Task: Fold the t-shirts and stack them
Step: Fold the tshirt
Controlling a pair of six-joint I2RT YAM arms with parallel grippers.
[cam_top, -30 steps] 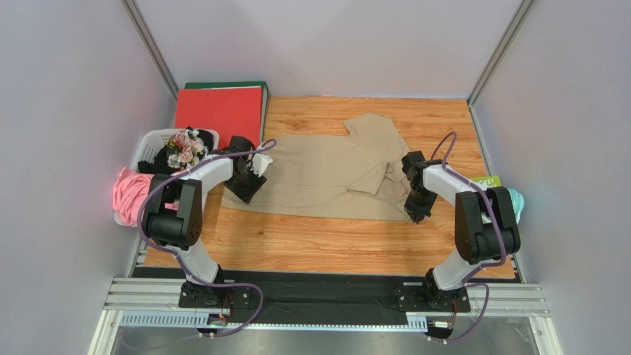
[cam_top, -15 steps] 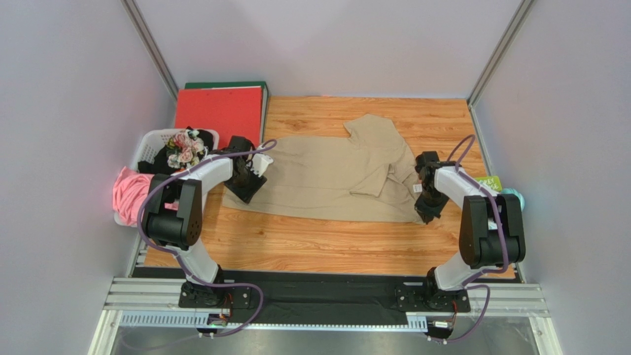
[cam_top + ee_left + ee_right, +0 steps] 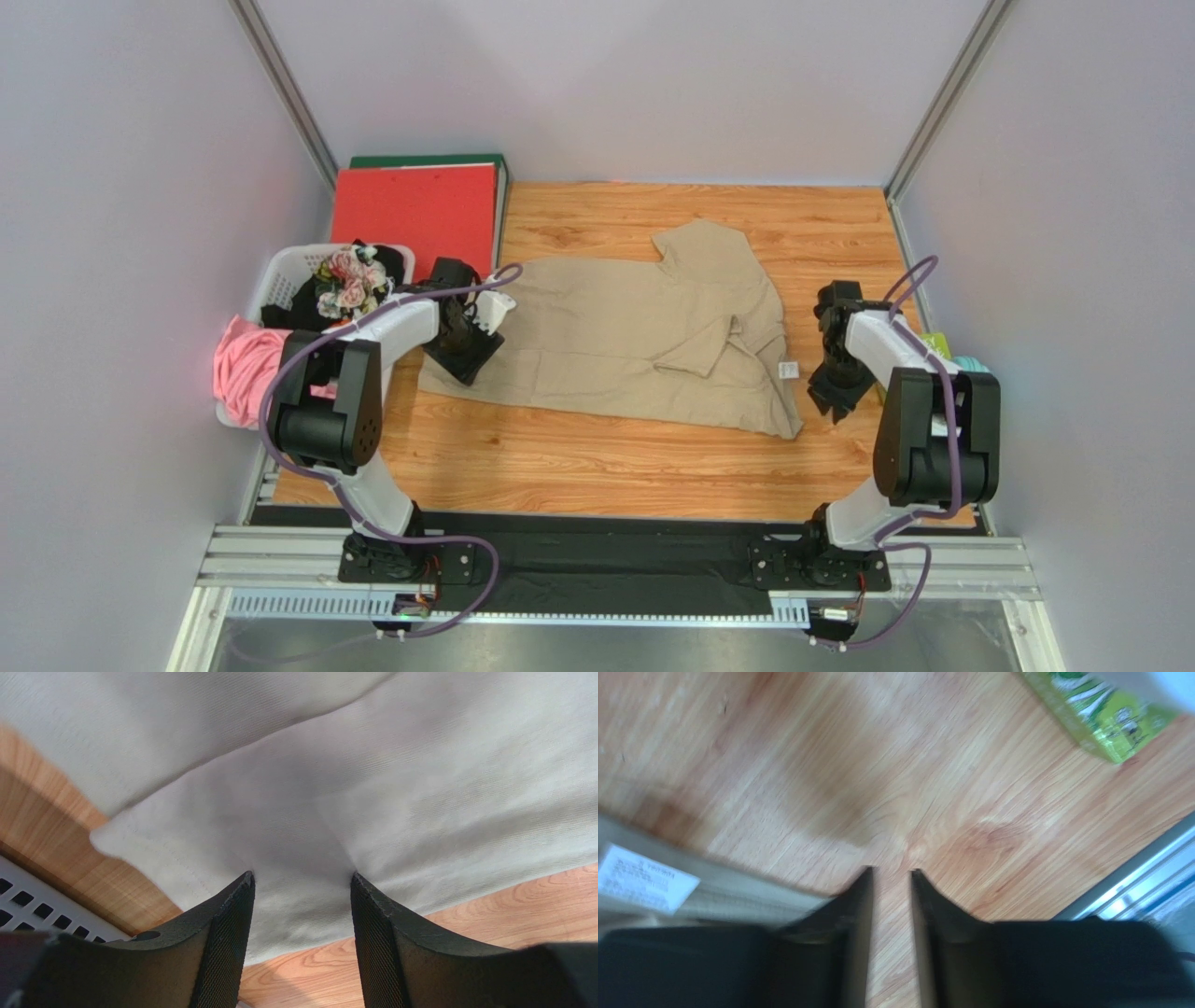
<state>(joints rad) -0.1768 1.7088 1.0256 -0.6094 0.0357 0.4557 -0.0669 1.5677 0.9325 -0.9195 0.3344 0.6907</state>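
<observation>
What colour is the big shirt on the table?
The t-shirt is plain tan-beige, seen best from the top camera.

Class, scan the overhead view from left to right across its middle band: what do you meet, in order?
Pink cloth → left claw → tan t-shirt → white label → right claw → teal cloth.

Robotics lab test cell. Enclosed on three sides by plain pale panels [image 3: 631, 84] with metal corner posts [image 3: 288, 87]. Fitted with a wood-grain table [image 3: 603, 462] and an aluminium rail [image 3: 267, 560] along the near edge, with two arms [image 3: 337, 406] bolted there and loose purple cables [image 3: 268, 420]. Stocked with a laundry basket [image 3: 302, 254] and a red folder [image 3: 414, 210].
</observation>
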